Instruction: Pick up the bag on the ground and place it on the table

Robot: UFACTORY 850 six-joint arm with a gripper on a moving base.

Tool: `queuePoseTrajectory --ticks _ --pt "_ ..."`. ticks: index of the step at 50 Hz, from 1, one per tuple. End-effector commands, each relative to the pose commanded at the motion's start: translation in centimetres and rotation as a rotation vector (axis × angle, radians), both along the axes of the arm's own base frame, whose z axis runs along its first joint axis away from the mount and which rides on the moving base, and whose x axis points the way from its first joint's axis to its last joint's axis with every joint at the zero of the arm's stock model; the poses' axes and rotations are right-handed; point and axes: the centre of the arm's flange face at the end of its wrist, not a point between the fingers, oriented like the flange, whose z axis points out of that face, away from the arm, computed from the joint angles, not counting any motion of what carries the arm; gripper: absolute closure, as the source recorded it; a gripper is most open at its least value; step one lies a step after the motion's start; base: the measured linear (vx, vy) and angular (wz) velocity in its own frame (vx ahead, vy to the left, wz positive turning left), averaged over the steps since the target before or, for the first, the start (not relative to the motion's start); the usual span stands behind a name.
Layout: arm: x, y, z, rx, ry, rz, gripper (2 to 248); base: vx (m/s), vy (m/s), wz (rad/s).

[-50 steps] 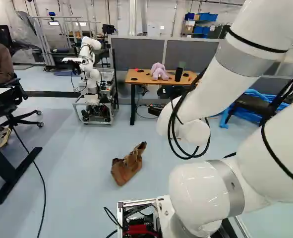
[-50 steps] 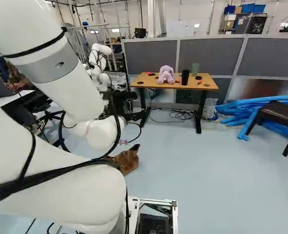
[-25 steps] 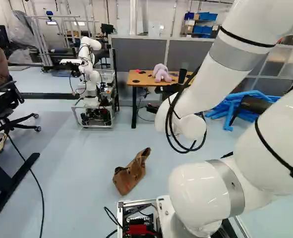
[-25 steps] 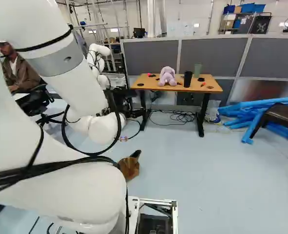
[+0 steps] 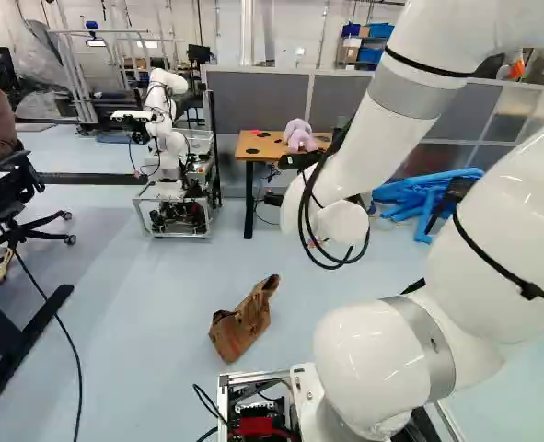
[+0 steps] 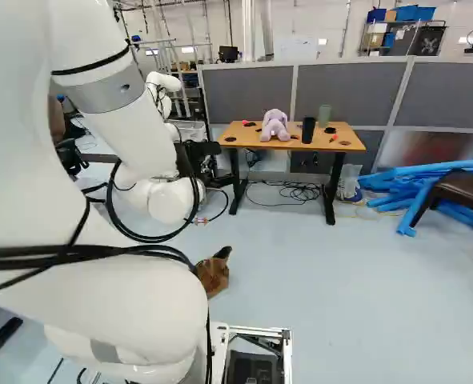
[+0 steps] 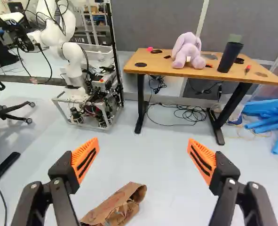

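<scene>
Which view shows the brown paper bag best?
Left base view: the bag shows whole, nothing in front. Right base view: partly behind the white arm. Wrist view: cut off at the edge, seen between the open fingers of the tool.

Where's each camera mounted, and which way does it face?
Left base view: on the base, behind-left of the arm, facing ahead, slightly down; arm right of middle.
Right base view: behind-right, same heading; arm left of middle.
Wrist view: at the arm's far end, looking along the open jaws toward bag and table.
Both base views share the bag and table.
</scene>
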Motion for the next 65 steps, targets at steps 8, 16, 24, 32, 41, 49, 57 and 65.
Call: queuePoseTrajectory --ticks 8,16,24,32,41,49,57,65 --pt "1.2 0.8 -0.5 -0.006 0.073 0.021 3 0.000 0.000 0.000" --pt "2.2 1.6 -1.1 -0.015 0.156 0.042 3 0.000 0.000 0.000" --pt "3.3 2.5 -1.7 -0.025 0.239 0.062 3 0.000 0.000 0.000" --pt "4.2 3.4 -2.2 -0.037 0.320 0.082 3 0.000 0.000 0.000" --pt "5.2 4.4 -2.8 -0.052 0.410 0.104 3 0.000 0.000 0.000" --pt "6.0 5.3 -3.4 -0.067 0.490 0.122 3 0.000 0.000 0.000" --pt "7.0 6.3 -4.3 -0.085 0.578 0.139 3 0.000 0.000 0.000" --pt "8.0 7.3 -5.6 -0.105 0.672 0.155 3 0.000 0.000 0.000"
